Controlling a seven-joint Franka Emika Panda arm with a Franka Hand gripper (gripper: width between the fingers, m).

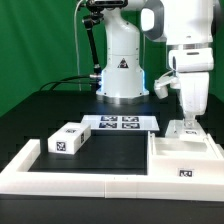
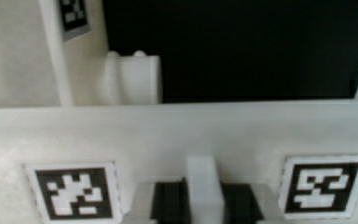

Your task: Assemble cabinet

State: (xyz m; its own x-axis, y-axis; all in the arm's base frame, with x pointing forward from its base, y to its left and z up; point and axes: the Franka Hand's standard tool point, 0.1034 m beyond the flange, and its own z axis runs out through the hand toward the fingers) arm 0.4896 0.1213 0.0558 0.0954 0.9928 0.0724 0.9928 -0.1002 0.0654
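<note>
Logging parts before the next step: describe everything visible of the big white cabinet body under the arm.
The cabinet body is a white, plastic-looking box, open on top with low walls, lying flat on the black table at the exterior view's right, beside the white border frame. Its front face bears a black-and-white marker; the wrist view shows two more on one wall. The pincer hangs at its far wall; it grips a thin white piece.

**White arm, black joints**

Arm [image 1: 125,45]: glossy white shell, rounded segs. Well behind the claw [image 1: 188,122] sits a fat cone-shaped base [image 1: 122,85] w/ a black triangle sticker [image 1: 122,68] on the front. Black joint [image 1: 100,12] high up. Blocky white wrist housing [image 1: 190,62] directly above the claw. Black cable [image 1: 70,82] runs off the base. Wrist view: fingers [image 2: 167,200] dark, blunt, blurry.
</note>
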